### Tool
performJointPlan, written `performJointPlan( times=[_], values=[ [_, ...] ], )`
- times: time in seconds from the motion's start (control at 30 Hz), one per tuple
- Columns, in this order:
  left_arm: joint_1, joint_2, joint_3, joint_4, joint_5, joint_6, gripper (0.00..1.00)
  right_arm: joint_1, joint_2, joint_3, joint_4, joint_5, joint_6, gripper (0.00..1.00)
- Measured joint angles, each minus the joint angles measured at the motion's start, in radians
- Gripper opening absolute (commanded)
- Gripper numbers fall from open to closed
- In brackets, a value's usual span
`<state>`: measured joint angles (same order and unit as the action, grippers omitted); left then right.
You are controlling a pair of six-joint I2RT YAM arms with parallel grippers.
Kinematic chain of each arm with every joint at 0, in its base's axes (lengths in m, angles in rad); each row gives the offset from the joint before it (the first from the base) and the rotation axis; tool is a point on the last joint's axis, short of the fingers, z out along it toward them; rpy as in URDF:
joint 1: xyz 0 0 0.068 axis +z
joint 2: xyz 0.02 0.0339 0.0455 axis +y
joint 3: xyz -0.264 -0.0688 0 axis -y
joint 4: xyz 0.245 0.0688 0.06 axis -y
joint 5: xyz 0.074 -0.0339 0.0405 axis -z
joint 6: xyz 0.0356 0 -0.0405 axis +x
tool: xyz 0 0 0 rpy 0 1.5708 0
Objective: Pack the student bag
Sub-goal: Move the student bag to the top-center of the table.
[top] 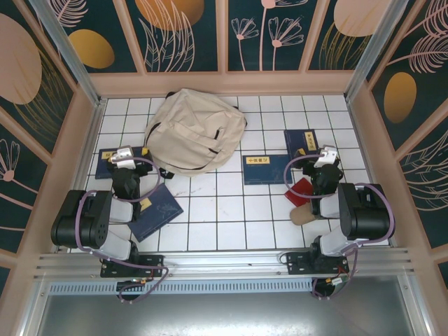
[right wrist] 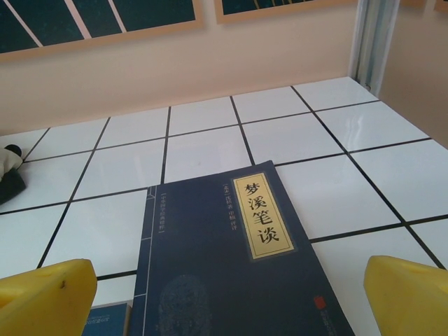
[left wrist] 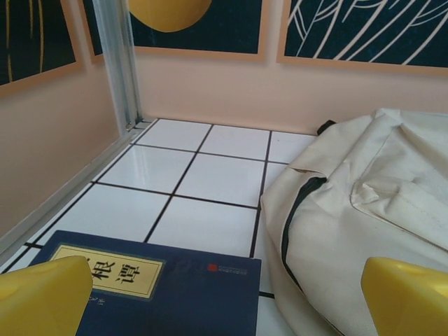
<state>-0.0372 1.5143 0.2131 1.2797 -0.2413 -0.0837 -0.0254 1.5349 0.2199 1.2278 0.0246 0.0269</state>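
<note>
Packing appears not started. The bag [top: 192, 129] lies at the bench [top: 231, 210] rear, left of centre. Four books [top: 266, 169] lie outside it. The left fingers [left wrist: 42, 297] and right fingers [right wrist: 409, 294] are spread apart and empty.

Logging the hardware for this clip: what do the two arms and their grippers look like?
The left arm and right arm are black, with bulky cylindrical joint housings and looping lilac cables. Each wrist carries a pale silver-white module. The left gripper and right gripper have blocky, bright-yellow fingers.
</note>
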Motion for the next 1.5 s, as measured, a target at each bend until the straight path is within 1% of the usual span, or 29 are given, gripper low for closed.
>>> performJointPlan(
  times=[0.13, 0.3, 0.37, 0.43, 0.57, 0.67, 0.8, 0.9, 1.03, 1.1, 1.13, 1.17, 1.23, 1.33, 1.5],
  values=[
    [0.000, -0.069, 0.001, -0.058, -0.035, -0.011, 0.99, 0.008, -0.039, 0.000, -0.035, 0.039, 0.002, 0.99],
    [0.000, -0.229, 0.064, -0.230, -0.079, -0.035, 0.99, 0.014, -0.239, 0.045, -0.222, 0.100, 0.028, 0.99],
    [0.000, -0.281, 0.122, -0.327, -0.086, -0.061, 0.99, 0.018, -0.310, 0.111, -0.343, 0.134, 0.083, 0.99],
    [0.000, -0.322, 0.187, -0.433, -0.089, -0.107, 0.99, 0.020, -0.347, 0.204, -0.490, 0.162, 0.156, 0.99],
    [0.000, -0.372, 0.324, -0.657, -0.073, -0.227, 0.99, 0.020, -0.350, 0.409, -0.792, 0.183, 0.309, 0.99],
    [0.000, -0.375, 0.408, -0.787, -0.020, -0.292, 0.99, 0.020, -0.314, 0.528, -0.954, 0.129, 0.370, 0.99],
    [0.000, -0.375, 0.431, -0.898, 0.037, -0.363, 0.99, 0.042, -0.231, 0.604, -1.078, -0.039, 0.414, 0.97],
    [0.000, -0.373, 0.431, -0.955, 0.071, -0.383, 0.99, 0.126, -0.145, 0.652, -1.140, -0.156, 0.459, 0.92],
    [0.000, -0.373, 0.427, -0.989, 0.085, -0.401, 0.99, 0.296, -0.002, 0.746, -1.160, -0.272, 0.568, 0.86],
    [0.000, -0.373, 0.421, -0.995, 0.097, -0.405, 0.99, 0.373, 0.060, 0.783, -1.158, -0.303, 0.629, 0.82],
    [0.000, -0.373, 0.416, -0.996, 0.103, -0.408, 0.99, 0.410, 0.095, 0.806, -1.158, -0.316, 0.664, 0.77],
    [0.000, -0.373, 0.412, -0.998, 0.104, -0.410, 0.99, 0.438, 0.125, 0.827, -1.159, -0.325, 0.687, 0.75],
    [0.000, -0.373, 0.406, -1.005, 0.108, -0.415, 0.99, 0.499, 0.201, 0.891, -1.174, -0.336, 0.742, 0.74],
    [0.000, -0.373, 0.401, -1.014, 0.114, -0.416, 0.99, 0.560, 0.278, 0.964, -1.203, -0.327, 0.793, 0.73],
    [0.000, -0.373, 0.400, -1.020, 0.129, -0.416, 0.99, 0.631, 0.345, 1.023, -1.281, -0.287, 0.872, 0.73]
  ],
)
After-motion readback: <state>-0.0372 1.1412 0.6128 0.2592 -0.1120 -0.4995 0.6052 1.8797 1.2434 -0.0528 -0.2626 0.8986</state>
